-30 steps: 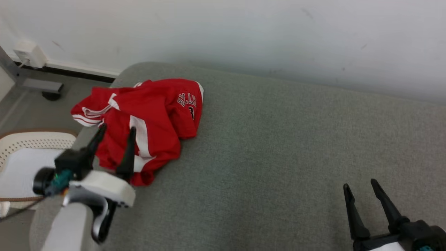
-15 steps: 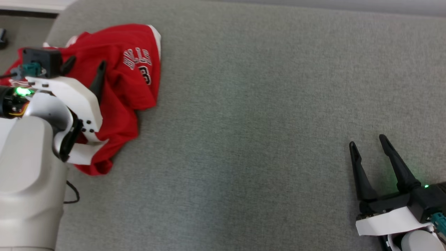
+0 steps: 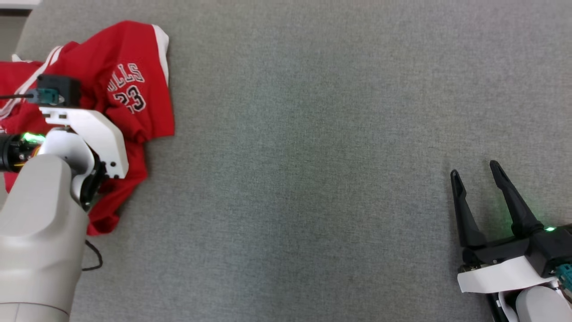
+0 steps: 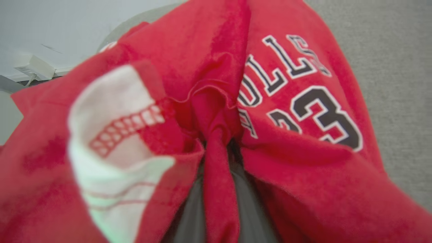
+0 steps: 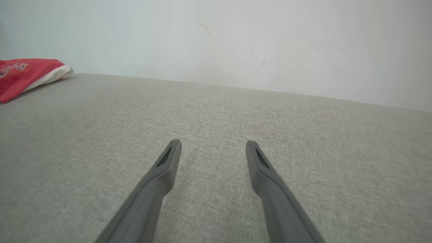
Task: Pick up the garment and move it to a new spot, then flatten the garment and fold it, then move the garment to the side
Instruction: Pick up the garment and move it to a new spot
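The garment is a crumpled red jersey with white trim and black-and-white lettering, lying at the upper left of the grey padded surface. My left arm's wrist reaches over it, hiding the fingers in the head view. In the left wrist view my left gripper is shut on a pinched fold of the red garment, the dark fingers pressed against the cloth. My right gripper rests at the lower right, open and holding nothing, far from the garment; the right gripper points across bare cushion.
A pale wall stands behind the padded surface. The surface's rounded left edge and a strip of floor lie beside the garment. A thin black cable loops by my left forearm.
My left gripper's fingers went from spread over the garment to shut on a fold of it. The head camera has tilted down and shifted, so the whole picture moved. The right gripper stays open.
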